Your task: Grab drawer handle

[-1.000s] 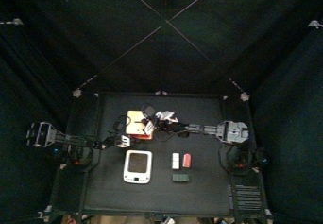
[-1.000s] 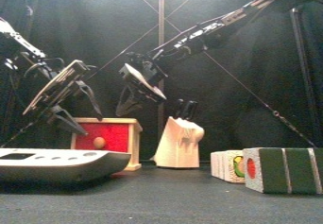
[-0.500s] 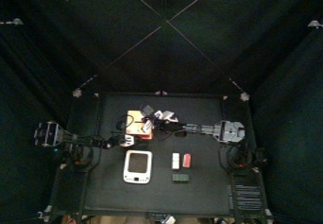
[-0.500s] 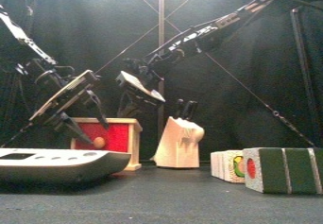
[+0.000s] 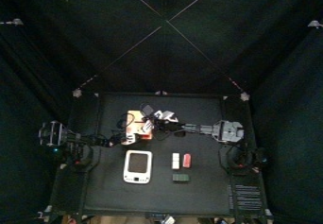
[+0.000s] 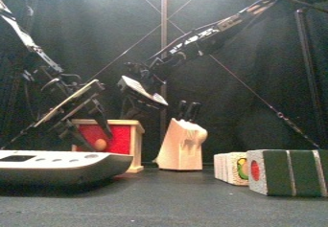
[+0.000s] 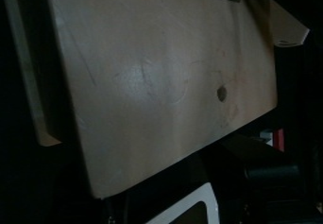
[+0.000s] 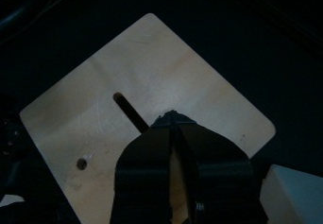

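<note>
Jaws together in right wrist view, left gripper (image 6: 75,113) beside drawer (image 6: 107,140)

Black curtains (image 5: 51,39) enclose 1 small black table (image 5: 108,195).
</note>
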Tool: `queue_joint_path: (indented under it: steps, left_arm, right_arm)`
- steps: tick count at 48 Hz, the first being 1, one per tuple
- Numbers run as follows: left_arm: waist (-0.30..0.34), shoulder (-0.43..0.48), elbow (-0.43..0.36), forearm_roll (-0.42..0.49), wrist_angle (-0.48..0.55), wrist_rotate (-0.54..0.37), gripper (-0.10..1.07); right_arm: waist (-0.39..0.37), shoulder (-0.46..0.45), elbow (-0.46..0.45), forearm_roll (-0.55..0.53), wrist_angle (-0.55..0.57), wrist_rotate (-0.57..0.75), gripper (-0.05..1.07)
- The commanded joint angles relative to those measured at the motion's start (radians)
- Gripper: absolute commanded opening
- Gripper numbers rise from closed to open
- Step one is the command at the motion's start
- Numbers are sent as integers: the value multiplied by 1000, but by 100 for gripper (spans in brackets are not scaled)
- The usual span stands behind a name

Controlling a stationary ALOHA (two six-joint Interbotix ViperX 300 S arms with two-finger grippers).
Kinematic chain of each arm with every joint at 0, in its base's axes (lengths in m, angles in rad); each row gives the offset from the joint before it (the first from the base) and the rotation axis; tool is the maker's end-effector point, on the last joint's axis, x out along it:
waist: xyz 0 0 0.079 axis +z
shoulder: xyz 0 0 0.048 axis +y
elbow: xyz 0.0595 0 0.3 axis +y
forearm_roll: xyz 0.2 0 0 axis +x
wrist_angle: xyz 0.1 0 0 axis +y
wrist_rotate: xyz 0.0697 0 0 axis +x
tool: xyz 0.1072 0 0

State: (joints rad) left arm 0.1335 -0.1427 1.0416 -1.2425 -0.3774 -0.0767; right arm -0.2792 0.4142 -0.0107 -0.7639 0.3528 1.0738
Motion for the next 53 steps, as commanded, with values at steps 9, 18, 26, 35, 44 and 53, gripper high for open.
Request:
queue_joint_path:
  steps: [9,18,26,35,44,53]
  left_arm:
    - [20,20,-37,-3,-6,-2,79]
    - [20,32,-43,-5,-2,-2,64]
    - [17,31,-37,-20,15,-2,46]
    - [14,32,-35,-34,20,-2,41]
    - [14,32,-34,-32,20,-2,41]
    - [14,32,-32,-34,21,-2,41]
  right_arm:
    - [-2,-14,-25,2,0,0,27]
    - [-2,-11,-23,2,0,0,27]
    - [0,-12,-23,2,0,0,27]
    - [0,-12,-23,2,0,0,27]
    - [-2,-11,-25,2,0,0,27]
    - [-2,-8,-25,2,0,0,27]
